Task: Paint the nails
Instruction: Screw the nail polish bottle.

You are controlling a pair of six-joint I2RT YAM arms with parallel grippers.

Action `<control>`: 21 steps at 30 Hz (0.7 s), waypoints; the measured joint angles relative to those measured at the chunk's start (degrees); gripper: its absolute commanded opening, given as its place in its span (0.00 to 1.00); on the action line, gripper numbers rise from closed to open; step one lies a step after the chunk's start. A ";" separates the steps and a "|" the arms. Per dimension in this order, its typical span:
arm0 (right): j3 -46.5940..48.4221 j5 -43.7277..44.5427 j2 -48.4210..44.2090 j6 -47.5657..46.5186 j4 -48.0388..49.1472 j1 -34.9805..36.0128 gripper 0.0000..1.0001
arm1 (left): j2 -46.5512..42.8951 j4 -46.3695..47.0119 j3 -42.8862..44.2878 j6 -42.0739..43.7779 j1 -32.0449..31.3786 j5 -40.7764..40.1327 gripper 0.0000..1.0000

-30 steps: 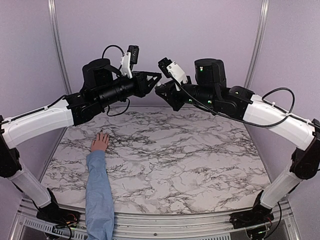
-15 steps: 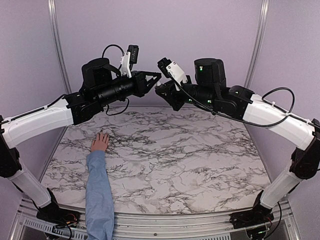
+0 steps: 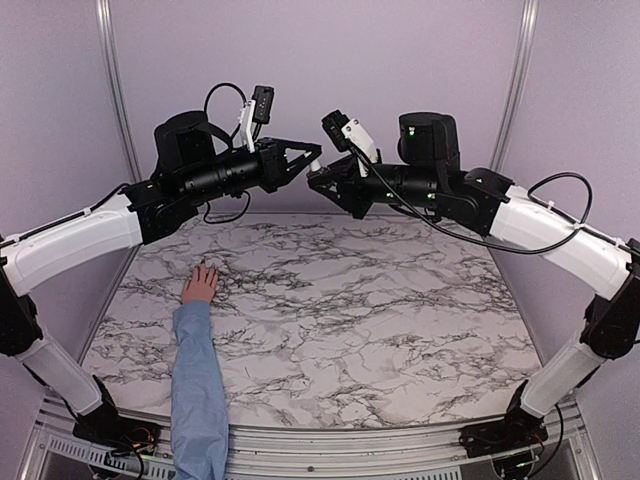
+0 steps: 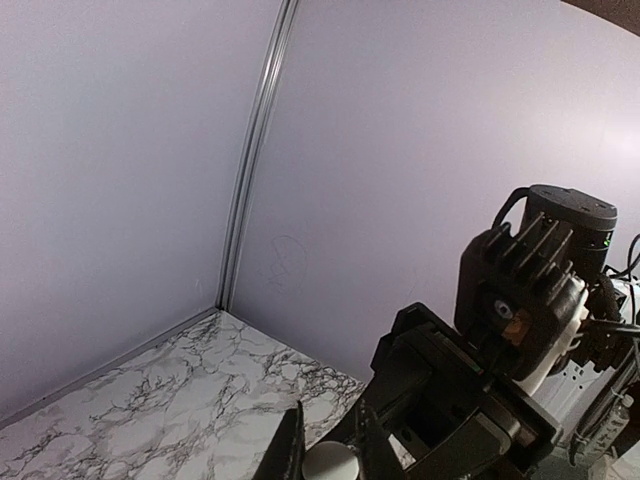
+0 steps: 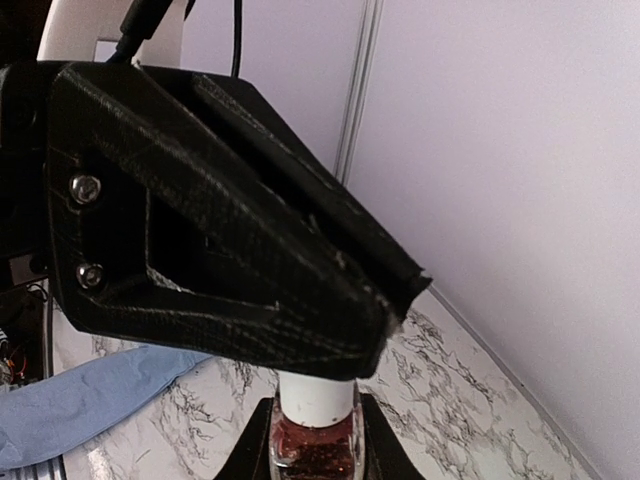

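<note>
From my screen, lilac panel walls [image 3: 300, 60] close in a white marble-patterned table with black veining [image 3: 380, 310]. My two white-and-black arms rise from the near edge and arch inward, the left arm [image 3: 80, 240] from the left and the right arm [image 3: 560, 235] from the right. Their tools meet tip to tip in the air above the far part of the table.

A person's forearm in a light blue long sleeve [image 3: 198, 390] lies on the left part of the table, reaching away from the near edge. It ends in a light-skinned hand [image 3: 200, 287] resting flat on the marble, well below and to the left of the tools.

The left gripper [image 3: 308, 157] is pinched narrow on a white cylindrical cap [image 4: 330, 462], which I see between its fingers in the left wrist camera. The right gripper [image 3: 322, 183] is clamped on a small glass bottle of dark red polish [image 5: 318, 452]. In the right wrist camera its two fingers flank the bottle's sides. The bottle stands upright, and the cap sits on its neck, running up under the left tool's black wedge.

The nails [image 3: 206, 268] are on that hand's fingertips, pointing toward the far wall. They are too tiny from overhead for me to judge their colour.
</note>
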 measured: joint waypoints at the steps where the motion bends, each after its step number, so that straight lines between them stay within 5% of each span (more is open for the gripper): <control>1: -0.02 -1.60 -0.04 0.46 0.02 -0.33 0.00 | -0.07 0.15 0.00 0.17 0.17 1.07 0.00; 21: -0.42 -28.59 -0.46 7.04 3.65 -4.13 0.00 | -1.29 3.78 0.00 1.25 2.56 20.48 0.00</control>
